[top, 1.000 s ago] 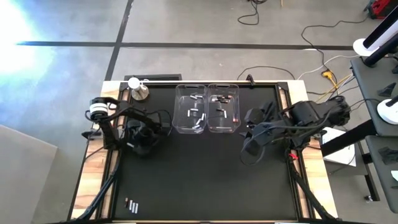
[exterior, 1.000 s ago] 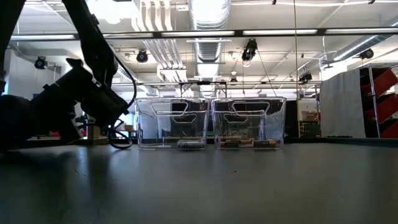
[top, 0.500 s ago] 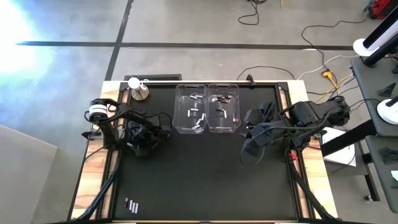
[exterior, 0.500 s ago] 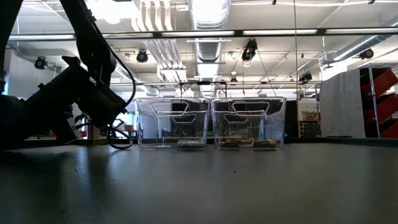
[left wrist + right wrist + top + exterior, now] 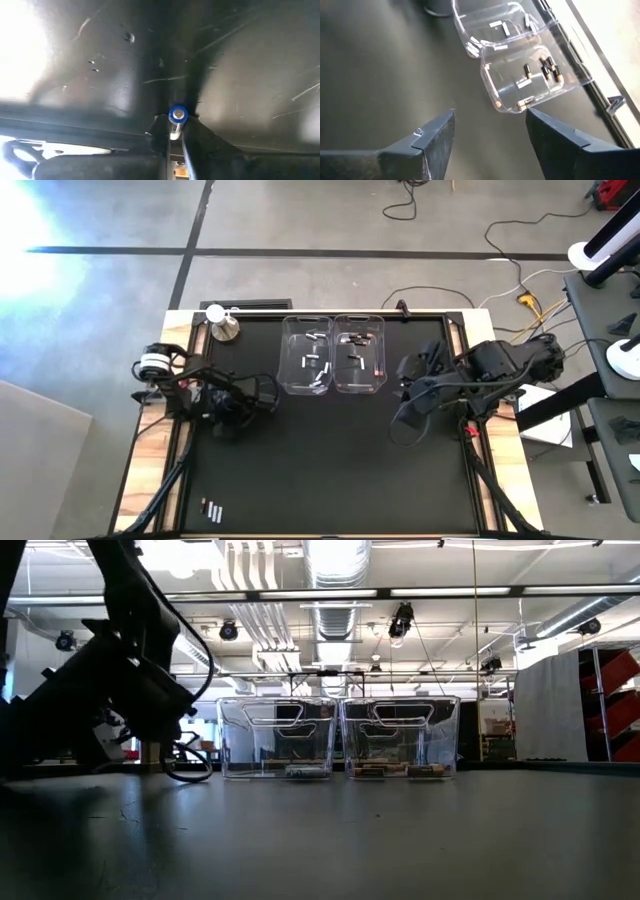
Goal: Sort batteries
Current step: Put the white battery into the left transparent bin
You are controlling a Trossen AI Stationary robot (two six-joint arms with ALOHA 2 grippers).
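One small, hard, slippery battery (image 5: 177, 116) sits clamped in your left gripper (image 5: 172, 142), centre frame; right gripper (image 5: 490, 137) gapes empty.

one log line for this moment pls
left gripper: shut on battery, over mat left of bins | right gripper: open, empty, right of bins | left bin: light batteries | right bin: dark batteries

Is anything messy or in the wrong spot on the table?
A few batteries lie alone at the near left corner of the table, far from the two clear bins holding the rest. Nothing looks spilled or broken.
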